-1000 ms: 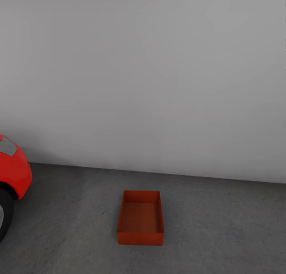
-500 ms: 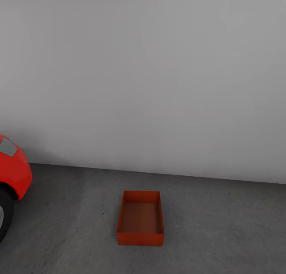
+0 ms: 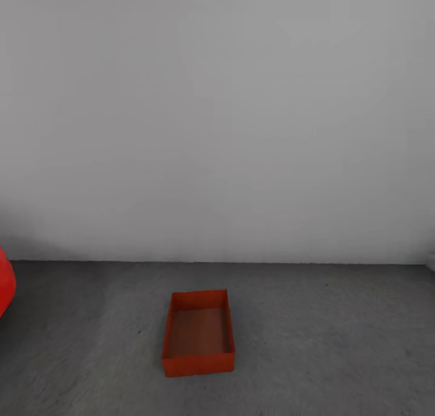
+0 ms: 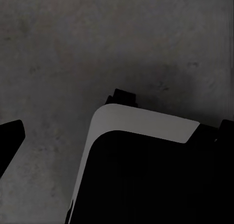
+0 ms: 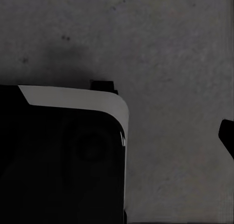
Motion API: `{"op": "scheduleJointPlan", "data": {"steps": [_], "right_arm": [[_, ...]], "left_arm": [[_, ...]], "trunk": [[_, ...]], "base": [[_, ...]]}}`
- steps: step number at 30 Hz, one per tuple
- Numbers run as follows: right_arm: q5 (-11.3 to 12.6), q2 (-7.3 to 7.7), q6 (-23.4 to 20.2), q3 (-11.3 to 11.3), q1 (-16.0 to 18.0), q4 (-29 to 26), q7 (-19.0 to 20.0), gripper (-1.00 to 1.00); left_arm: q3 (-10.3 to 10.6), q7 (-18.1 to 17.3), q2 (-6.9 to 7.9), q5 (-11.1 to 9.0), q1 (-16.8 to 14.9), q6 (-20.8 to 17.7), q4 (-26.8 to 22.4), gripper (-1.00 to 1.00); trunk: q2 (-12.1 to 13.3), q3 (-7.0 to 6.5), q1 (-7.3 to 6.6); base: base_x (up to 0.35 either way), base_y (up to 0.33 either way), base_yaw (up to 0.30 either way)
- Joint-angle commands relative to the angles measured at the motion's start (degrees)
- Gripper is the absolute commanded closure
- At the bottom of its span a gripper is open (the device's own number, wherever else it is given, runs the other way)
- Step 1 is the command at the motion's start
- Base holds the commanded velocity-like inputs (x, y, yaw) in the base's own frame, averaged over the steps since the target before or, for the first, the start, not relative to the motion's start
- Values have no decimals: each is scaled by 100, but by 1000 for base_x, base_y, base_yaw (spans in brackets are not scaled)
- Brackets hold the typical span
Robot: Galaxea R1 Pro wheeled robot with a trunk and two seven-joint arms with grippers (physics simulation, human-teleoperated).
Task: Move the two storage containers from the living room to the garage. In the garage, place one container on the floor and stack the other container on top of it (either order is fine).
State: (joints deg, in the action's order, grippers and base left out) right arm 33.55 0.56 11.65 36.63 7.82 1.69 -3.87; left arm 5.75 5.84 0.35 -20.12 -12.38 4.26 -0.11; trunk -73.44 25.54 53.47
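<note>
storage container point(image 3: 199, 332) sits open-topped on the grey concrete floor point(image 3: 338, 343) at lower centre of the head view, near the wall, while finger state can't be told, and stacking the second one off-centre could tip it.

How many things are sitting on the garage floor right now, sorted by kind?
Storage container: 1, orange-red, open-topped, on the concrete floor
Red car: 1, only a sliver at the head view's left edge
Total: 2
</note>
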Motion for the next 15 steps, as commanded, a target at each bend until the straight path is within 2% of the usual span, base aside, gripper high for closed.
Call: {"op": "scheduleJointPlan", "data": {"steps": [1,7,15], "right_arm": [[31,-4,21,46,5,16,3,-100],[29,-3,11,49,4,16,51,-100],[28,-15,6,55,3,16,52,-100]], "left_arm": [[49,14,0,-44,-1,13,0,-100],[49,14,-4,-40,-1,13,-5,-100],[49,12,-7,-38,-1,18,-7,-100]], "trunk": [[-3,4,0],[-3,-25,0],[-3,-92,0]], "base": [[0,0,-286],[0,0,-239],[0,0,-50]]}}
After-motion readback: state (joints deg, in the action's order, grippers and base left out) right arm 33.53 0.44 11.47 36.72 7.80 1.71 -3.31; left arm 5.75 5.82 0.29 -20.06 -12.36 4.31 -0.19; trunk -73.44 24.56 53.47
